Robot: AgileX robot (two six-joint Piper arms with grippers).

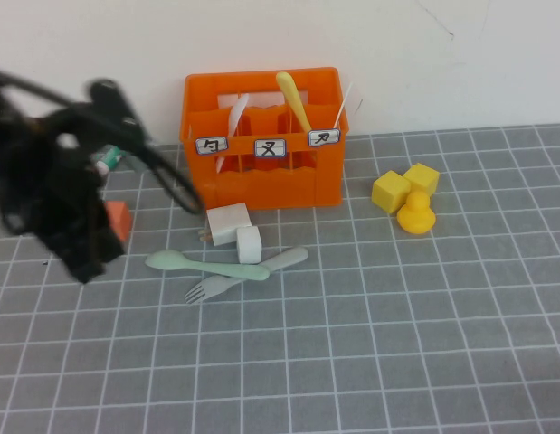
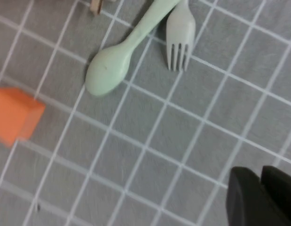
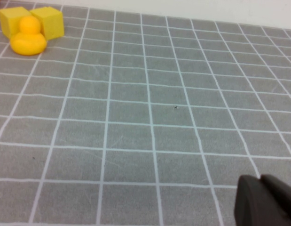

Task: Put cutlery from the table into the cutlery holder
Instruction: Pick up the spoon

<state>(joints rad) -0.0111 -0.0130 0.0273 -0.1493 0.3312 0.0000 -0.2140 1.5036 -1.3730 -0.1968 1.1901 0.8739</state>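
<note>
The left pincer [image 1: 80, 258] hangs above the left edge of the grey surface with thin white grid lines [image 1: 370, 362], at the end of a blurred black arm; whether it is open or closed cannot be told, and nothing is seen in its hold. Just beside it lies a small orange block [image 1: 119, 220]. Toward the middle, the pale mint-green plastic spoon [image 1: 203, 265] lies flat with its bowl to the left, its handle crossing the light grey-blue plastic fork [image 1: 243, 276], whose tines point to the near left. A white box [image 1: 228, 223] and a smaller white cube [image 1: 249, 243] sit just behind them. At the far edge stands the bright orange plastic crate with three white labels [image 1: 261, 145], holding a yellow spoon [image 1: 293, 95] and a white utensil [image 1: 234, 122]. Rightward sit two yellow cubes [image 1: 404, 185] and a yellow duck [image 1: 415, 215]. The right pincer [image 3: 265, 202] shows only as a dark tip over bare grid near the right side; its opening cannot be told.
</note>
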